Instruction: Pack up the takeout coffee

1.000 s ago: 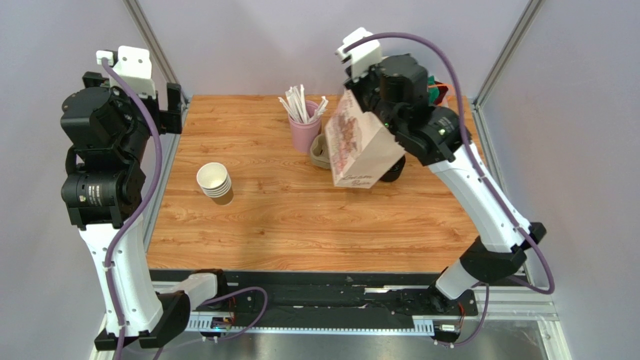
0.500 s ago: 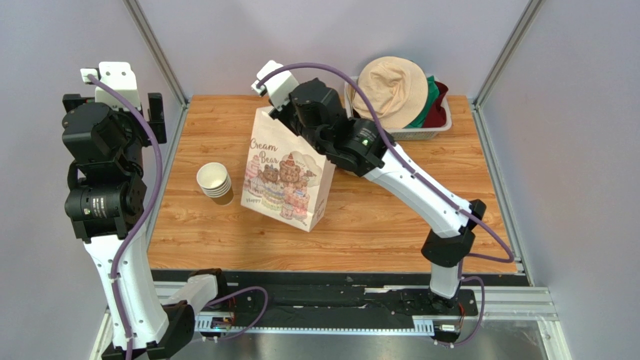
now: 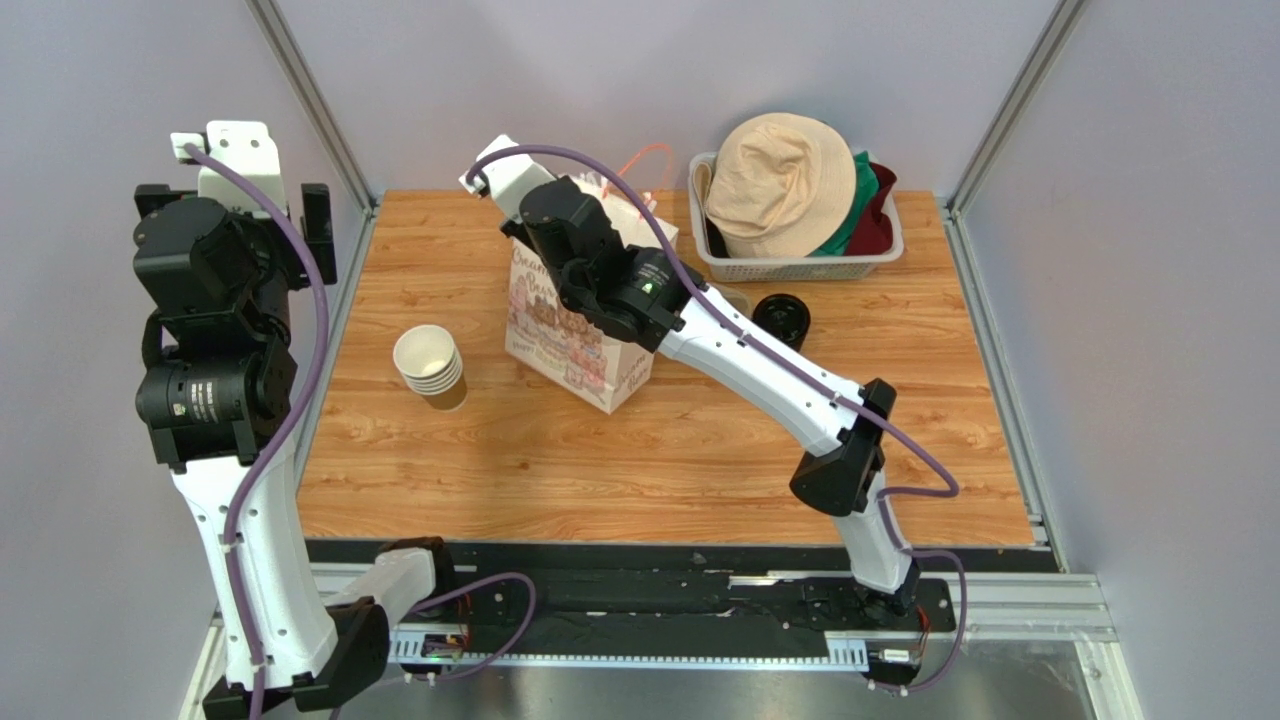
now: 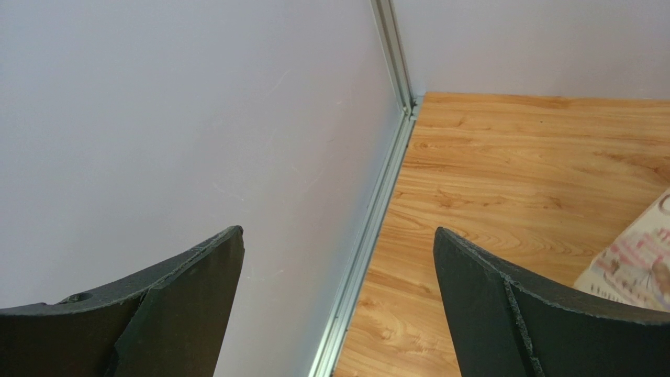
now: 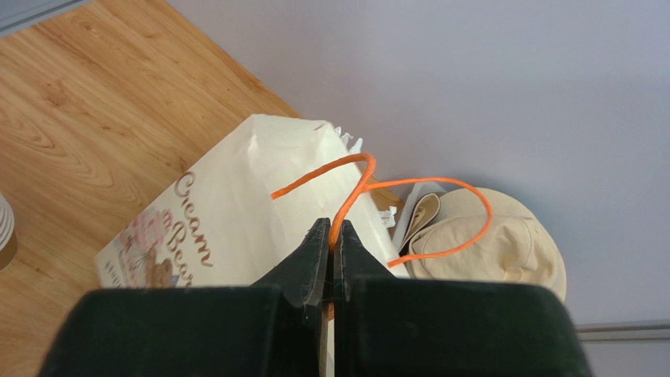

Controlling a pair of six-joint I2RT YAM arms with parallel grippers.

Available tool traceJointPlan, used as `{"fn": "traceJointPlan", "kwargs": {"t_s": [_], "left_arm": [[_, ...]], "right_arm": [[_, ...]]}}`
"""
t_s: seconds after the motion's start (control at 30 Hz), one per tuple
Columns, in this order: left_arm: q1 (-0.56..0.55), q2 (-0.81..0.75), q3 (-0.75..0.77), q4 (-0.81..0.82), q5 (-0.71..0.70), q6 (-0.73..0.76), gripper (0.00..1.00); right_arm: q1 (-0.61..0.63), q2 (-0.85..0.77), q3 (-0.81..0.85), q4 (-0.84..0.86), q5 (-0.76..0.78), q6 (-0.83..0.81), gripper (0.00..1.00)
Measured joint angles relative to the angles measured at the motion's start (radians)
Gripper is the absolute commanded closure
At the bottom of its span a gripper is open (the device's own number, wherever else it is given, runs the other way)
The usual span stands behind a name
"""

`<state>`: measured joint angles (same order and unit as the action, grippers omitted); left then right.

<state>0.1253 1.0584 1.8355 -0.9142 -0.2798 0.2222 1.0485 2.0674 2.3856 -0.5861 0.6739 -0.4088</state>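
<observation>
Packing barely begun, we judge: right tool pinches the orange handle of the paper bag, which stands on the surface. Left tool is spread and empty. The takeout coffee sits lidded near the basket, unpacked.

Count stands at one printed paper bag, one stack of brown paper cups, one white plastic basket, one beige cloth hat, one round black plastic lid.
</observation>
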Motion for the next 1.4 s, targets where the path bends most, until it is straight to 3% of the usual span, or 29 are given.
{"fn": "traceJointPlan", "kwargs": {"t_s": [0.07,0.13,0.17,0.23,0.37,0.47,0.7,1.03,1.23,1.4], "left_arm": [[0.000,0.007,0.000,0.000,0.001,0.000,0.01],[0.000,0.013,-0.002,0.000,0.002,0.000,0.01],[0.000,0.015,-0.003,0.000,0.003,0.000,0.01],[0.000,0.018,-0.006,0.001,0.006,0.000,0.01],[0.000,0.018,-0.010,0.001,0.008,0.000,0.01],[0.000,0.016,-0.013,0.002,0.009,0.000,0.01],[0.000,0.015,-0.039,0.006,0.011,0.000,0.01],[0.000,0.026,-0.057,0.007,0.071,-0.006,0.01],[0.000,0.028,-0.057,0.006,0.113,-0.008,0.01],[0.000,0.028,-0.057,0.002,0.150,-0.008,0.01]], "right_arm": [[0.004,0.003,0.010,0.016,0.018,-0.003,0.98],[0.013,0.004,0.012,0.025,0.026,-0.002,0.90],[0.019,0.004,0.013,0.026,0.025,0.000,0.79],[0.039,0.006,0.003,0.027,0.018,0.011,0.72],[0.102,0.030,-0.028,0.027,-0.009,0.019,0.31],[0.154,0.080,-0.029,0.022,-0.026,0.014,0.19],[0.202,0.159,0.060,-0.054,-0.050,-0.011,0.12],[0.137,-0.038,0.084,-0.022,-0.040,-0.089,0.12],[-0.015,-0.186,0.016,0.029,0.002,-0.054,0.19],[-0.234,-0.386,-0.290,0.036,-0.007,0.111,0.24]]}}
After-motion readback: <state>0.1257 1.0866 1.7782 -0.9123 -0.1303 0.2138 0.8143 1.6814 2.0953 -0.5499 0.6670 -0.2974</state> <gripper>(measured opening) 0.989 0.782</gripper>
